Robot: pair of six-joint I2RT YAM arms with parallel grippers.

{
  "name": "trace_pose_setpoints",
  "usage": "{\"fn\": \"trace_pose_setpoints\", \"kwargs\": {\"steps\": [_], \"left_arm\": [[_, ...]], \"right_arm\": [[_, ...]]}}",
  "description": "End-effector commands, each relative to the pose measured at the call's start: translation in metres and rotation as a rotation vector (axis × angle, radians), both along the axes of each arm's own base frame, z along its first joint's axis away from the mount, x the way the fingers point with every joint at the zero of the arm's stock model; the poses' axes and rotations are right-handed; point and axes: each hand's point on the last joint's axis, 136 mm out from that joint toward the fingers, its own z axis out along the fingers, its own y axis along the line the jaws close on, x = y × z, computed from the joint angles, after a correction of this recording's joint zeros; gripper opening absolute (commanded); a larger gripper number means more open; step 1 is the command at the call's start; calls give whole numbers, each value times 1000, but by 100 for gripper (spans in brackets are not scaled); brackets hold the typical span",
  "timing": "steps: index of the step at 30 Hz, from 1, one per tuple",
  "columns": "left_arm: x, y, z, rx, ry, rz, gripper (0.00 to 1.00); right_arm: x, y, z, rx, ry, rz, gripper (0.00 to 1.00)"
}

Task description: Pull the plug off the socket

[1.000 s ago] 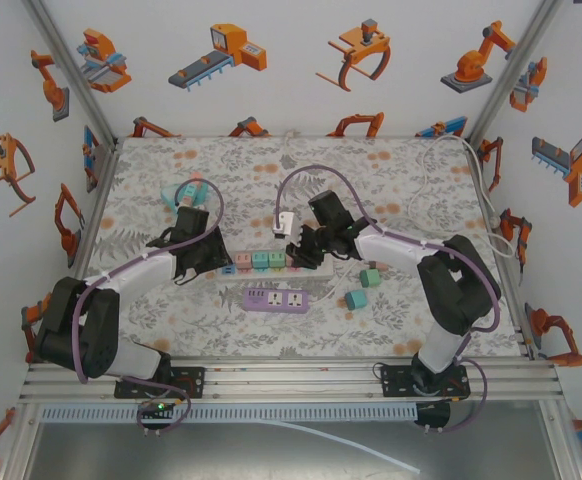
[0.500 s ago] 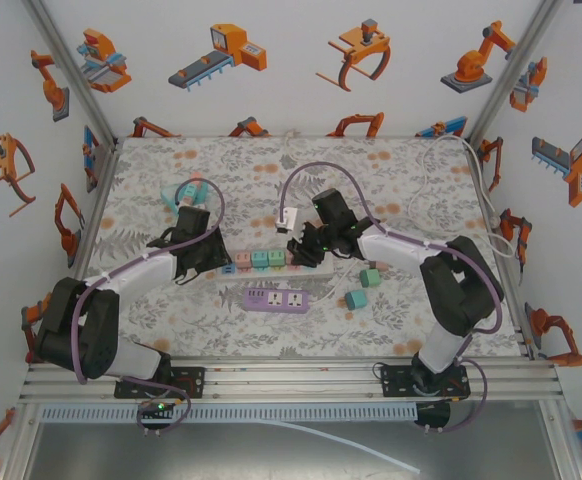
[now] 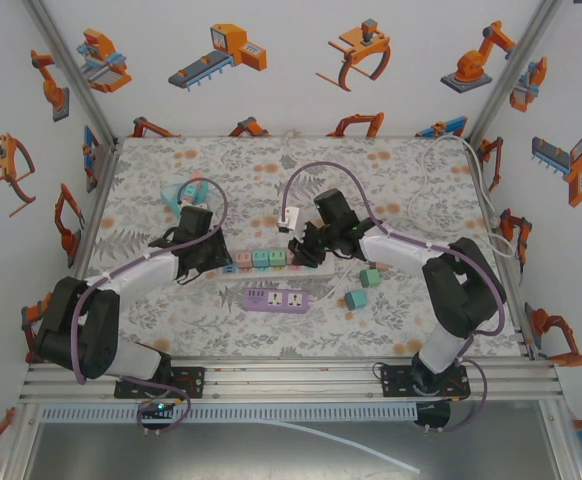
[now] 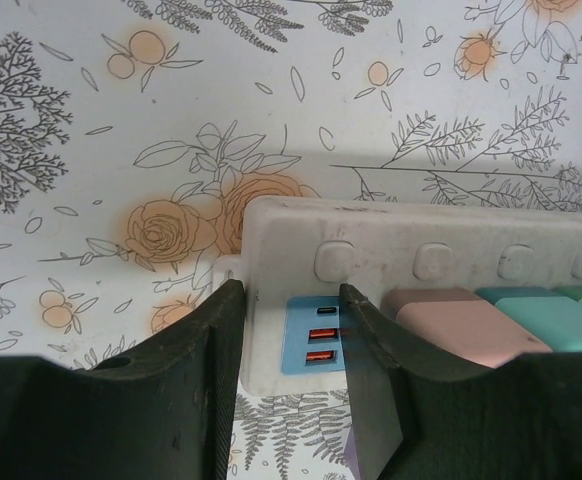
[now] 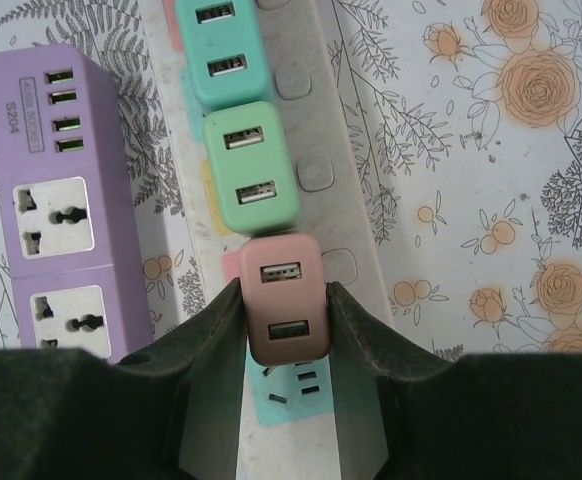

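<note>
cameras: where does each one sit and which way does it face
top external: high behind the left arm and right arm, both in view, looking down at the table.
left wrist: low, facing the white power strip, its end inside the left end effector.
right wrist: looking down past the right end effector, shut on the pink plug.
shared: all three show that strip.

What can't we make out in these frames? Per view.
- Right wrist: prongs of the pink plug, hidden under its own body; whether they have cleared the white power strip is unclear.
- Right wrist: lower end of the purple power strip, covered by the right hand.
- Top external: the plug, under that hand.
- Left wrist: strip's far end, cut by the right edge; whether the left hand grips or just presses it.
</note>
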Motion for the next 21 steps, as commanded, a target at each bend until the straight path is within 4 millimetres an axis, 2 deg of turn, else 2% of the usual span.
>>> {"fn": "trace_pose_setpoints", "kwargs": {"steps": [1,6,11,16,21], "left_arm": [[-63,12,-63,111,279,-54,43],[-67,13,-67,163,286,-48,43],[-65,13,-65,167,282,-40,43],[-61,14,-55,164,254,-34,43],[-55,11,-39,149,219,-31,43]], "right_arm": [[11,20,45,89,-89,31,12],[14,26,50,80,-85,43,13],[12,26,40,74,-84,64,15],[12,25,59,142,-103,32,16],[12,14,73,181,-115,-14,15]]}}
